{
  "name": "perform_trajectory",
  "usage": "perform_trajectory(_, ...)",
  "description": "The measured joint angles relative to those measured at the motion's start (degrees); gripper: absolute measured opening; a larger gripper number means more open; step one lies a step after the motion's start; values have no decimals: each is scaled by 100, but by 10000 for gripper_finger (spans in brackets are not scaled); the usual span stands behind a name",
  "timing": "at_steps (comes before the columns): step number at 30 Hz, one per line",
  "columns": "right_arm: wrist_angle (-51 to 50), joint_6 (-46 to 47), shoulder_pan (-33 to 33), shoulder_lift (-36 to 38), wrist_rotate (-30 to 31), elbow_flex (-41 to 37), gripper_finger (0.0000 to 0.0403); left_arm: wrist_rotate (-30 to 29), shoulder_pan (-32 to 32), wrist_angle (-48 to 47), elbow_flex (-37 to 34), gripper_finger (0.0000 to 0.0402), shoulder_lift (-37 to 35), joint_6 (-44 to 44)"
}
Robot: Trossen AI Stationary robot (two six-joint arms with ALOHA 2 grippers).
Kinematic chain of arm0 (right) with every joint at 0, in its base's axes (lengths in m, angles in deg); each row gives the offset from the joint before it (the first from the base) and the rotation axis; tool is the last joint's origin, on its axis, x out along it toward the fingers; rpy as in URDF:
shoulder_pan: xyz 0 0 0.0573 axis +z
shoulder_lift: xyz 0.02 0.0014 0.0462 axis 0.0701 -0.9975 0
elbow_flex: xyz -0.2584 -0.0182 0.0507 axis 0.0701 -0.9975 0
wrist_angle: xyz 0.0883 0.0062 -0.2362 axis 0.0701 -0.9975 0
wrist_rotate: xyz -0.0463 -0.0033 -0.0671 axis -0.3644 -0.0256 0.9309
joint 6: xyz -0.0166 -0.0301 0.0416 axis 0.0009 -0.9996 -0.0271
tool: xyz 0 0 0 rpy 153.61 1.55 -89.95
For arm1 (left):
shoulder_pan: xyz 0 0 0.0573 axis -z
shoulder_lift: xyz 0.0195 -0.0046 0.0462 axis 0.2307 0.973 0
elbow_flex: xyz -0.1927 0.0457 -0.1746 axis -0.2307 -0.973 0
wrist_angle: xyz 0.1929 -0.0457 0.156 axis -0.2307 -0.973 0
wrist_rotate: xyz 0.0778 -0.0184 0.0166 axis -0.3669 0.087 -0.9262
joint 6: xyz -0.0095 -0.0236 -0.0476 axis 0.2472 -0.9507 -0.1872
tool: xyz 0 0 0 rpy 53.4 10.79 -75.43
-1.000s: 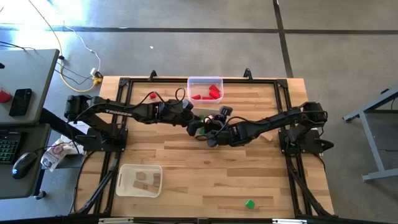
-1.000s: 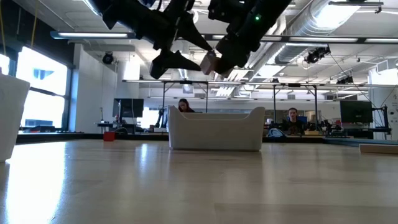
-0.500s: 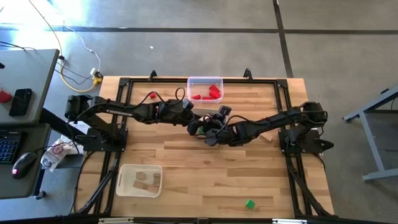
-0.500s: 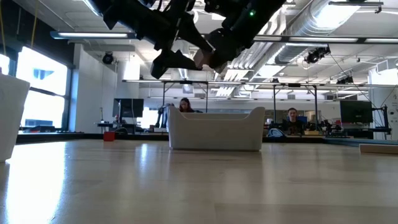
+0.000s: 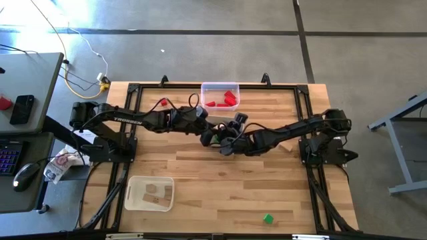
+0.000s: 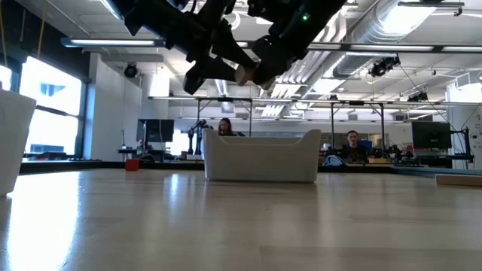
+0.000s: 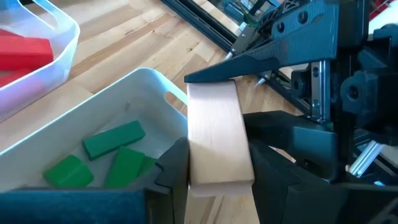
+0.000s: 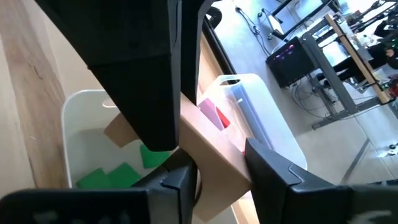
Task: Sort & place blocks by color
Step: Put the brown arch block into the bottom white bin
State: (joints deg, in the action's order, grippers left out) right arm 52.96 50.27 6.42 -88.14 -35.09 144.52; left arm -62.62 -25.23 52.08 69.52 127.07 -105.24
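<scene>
1. Meeting above the middle of the table [image 5: 220,187], both grippers clamp one plain wooden bar [image 7: 216,138]: the left gripper [image 7: 214,171] has its two fingers closed on the bar's near end, and the right gripper [image 8: 217,171] pinches the other end.
2. Below the bar sits a white tray [image 7: 121,102] holding three green blocks [image 7: 113,138], as the left wrist view shows.
3. A clear tray [image 5: 219,87] at the table's far edge holds red blocks [image 5: 230,99]; at least three show from above, though I cannot count them exactly.
4. A second clear tray [image 5: 133,193] near the front left corner holds about four plain wooden blocks [image 5: 153,194].
5. One green block [image 5: 268,219] lies alone near the front edge, well apart from all three trays.
6. One red block [image 5: 162,103] lies on the table by the left arm.
7. Two people sit in the room behind the table in the low view.
</scene>
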Motion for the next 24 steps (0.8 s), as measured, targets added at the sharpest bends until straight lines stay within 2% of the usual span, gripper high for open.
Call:
perform_trajectory(8, -9, 22, 9, 0, -147, 0, 117, 3, 39, -62, 0, 111, 4, 177)
perform_trajectory(12, -11, 29, 34, 0, -409, 0, 127, -2, 44, -239, 0, 109, 4, 286)
perform_trajectory(24, -226, 932, 64, 57, -1432, 0, 202, -1, 41, -811, 0, 108, -13, 429)
